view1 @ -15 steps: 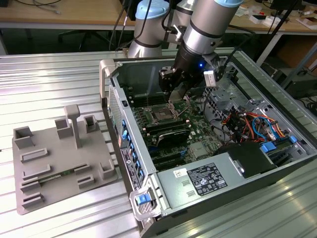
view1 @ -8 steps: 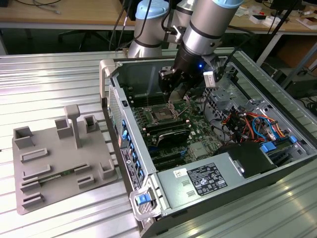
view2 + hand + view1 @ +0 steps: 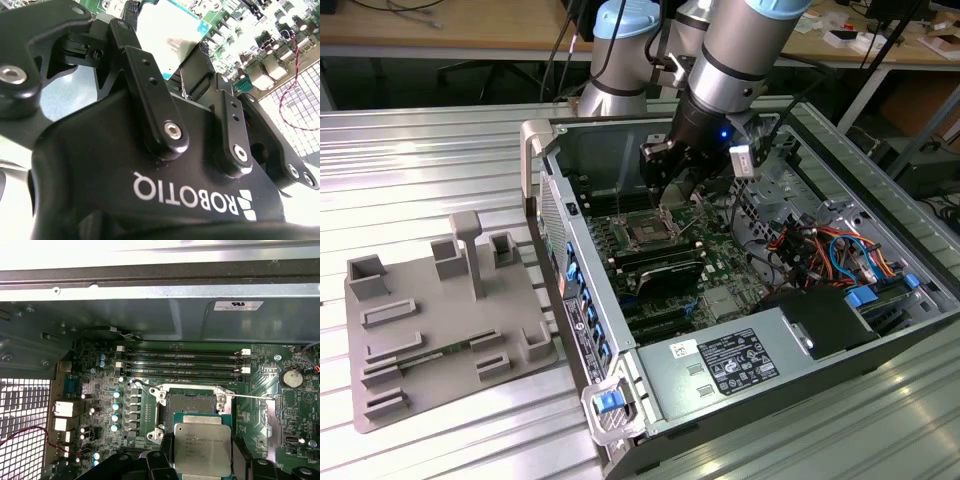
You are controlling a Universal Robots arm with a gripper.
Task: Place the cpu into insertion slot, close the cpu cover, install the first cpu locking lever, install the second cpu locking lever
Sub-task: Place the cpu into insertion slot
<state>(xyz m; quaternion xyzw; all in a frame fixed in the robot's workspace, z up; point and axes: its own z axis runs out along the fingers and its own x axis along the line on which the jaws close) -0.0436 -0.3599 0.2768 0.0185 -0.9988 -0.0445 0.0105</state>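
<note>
Nearest, in first wrist view: gripper point(image 3: 202, 455) jaws closed snug on chip point(image 3: 202, 440), fingers point(image 3: 166, 444) against two opposite edges; chip level, metal top up, held over near edge of socket point(image 3: 192, 402) on green board point(image 3: 257, 376), not seated; past socket, row of memory slots point(image 3: 182, 362); farthest, grey case wall point(image 3: 150, 320).
</note>
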